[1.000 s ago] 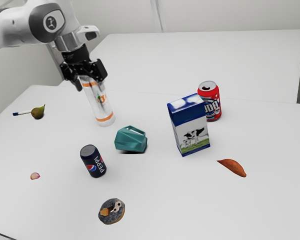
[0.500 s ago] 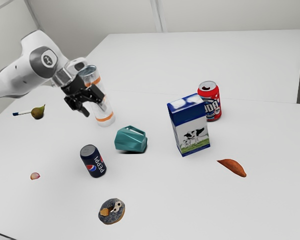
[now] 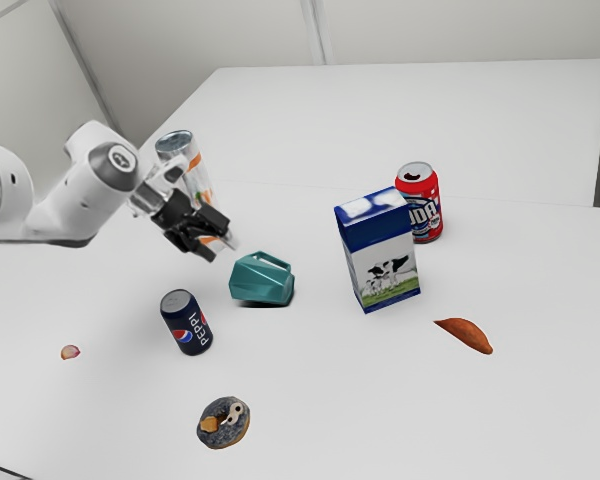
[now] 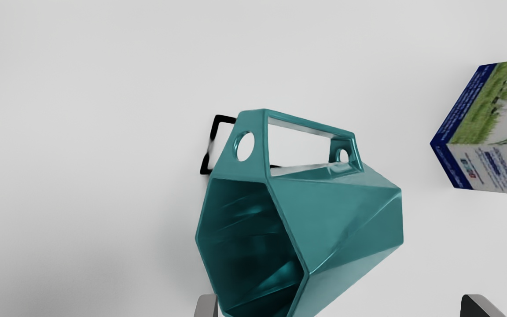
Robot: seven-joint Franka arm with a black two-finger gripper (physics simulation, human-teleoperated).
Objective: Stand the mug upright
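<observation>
End effector (image 3: 220, 249) wide open, nothing gripped, near mug (image 3: 261, 279). Mug's on its side on the table (image 3: 340, 400), mouth away from the milk carton (image 3: 382, 255). Center fingers over its body, squeeze firmly, lift slightly, rotate mouth up, lower base flat.

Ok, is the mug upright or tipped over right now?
Tipped: the teal mug lies on its side, its open mouth facing sideways and its handle uppermost.
</observation>
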